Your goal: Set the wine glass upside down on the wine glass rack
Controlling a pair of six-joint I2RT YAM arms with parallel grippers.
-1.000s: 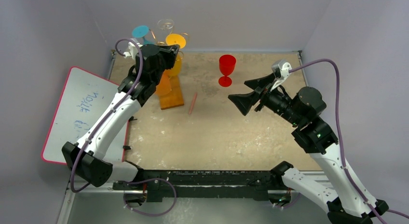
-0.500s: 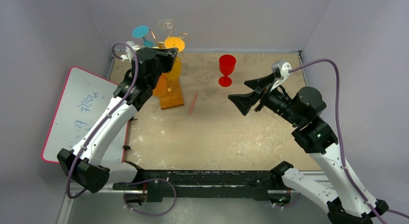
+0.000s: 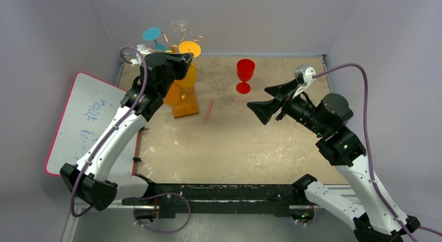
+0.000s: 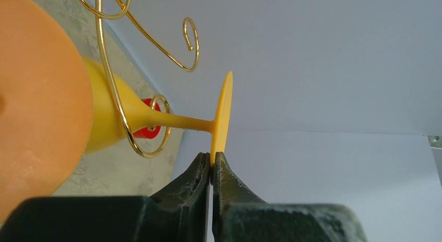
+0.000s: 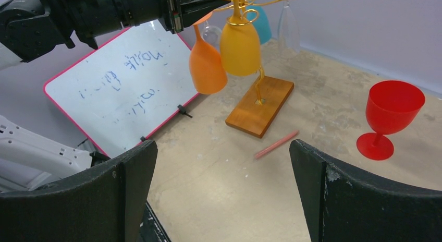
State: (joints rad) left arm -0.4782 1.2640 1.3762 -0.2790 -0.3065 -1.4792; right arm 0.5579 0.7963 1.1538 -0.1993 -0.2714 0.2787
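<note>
The left gripper is pressed onto the foot's edge of the yellow wine glass. An orange glass hides its mouth in the wrist view. It hangs in the wine glass rack near the tabletop's far left corner, long axis vertical, foot up, bowl down. The right gripper is spread wide

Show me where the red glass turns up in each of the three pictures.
Top view: the red glass stands upright at the back middle of the table.
Left wrist view: only a red sliver shows behind the yellow glass, inside a gold curl.
Right wrist view: far right, upright.
Shared landmark: the gold wire rack holding the yellow glass.
</note>
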